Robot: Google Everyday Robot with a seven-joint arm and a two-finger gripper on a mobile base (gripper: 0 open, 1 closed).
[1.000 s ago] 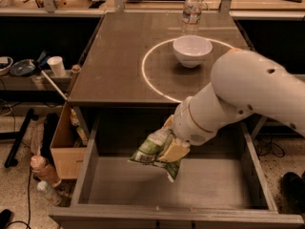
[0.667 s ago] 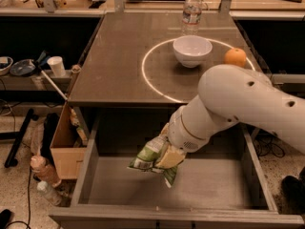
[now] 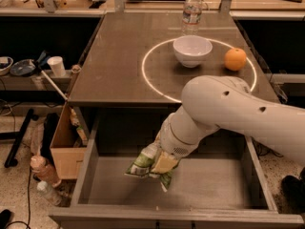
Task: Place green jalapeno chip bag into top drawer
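Grey top drawer point(image 3: 214, 190) is open, floor bare. The green jalapeno chip bag point(image 3: 142, 163) hangs over its left-middle, clenched in the tool point(image 3: 162, 165) under the arm point(image 3: 228, 109). Risk: if let go up here, the light bag may flop onto the left wall or front lip. Behind on the bench point(image 3: 119, 66): white bowl point(image 3: 192, 50), orange point(image 3: 235, 59), water bottle point(image 3: 191, 11). Cardboard box point(image 3: 66, 147) at left. Nothing blocks.
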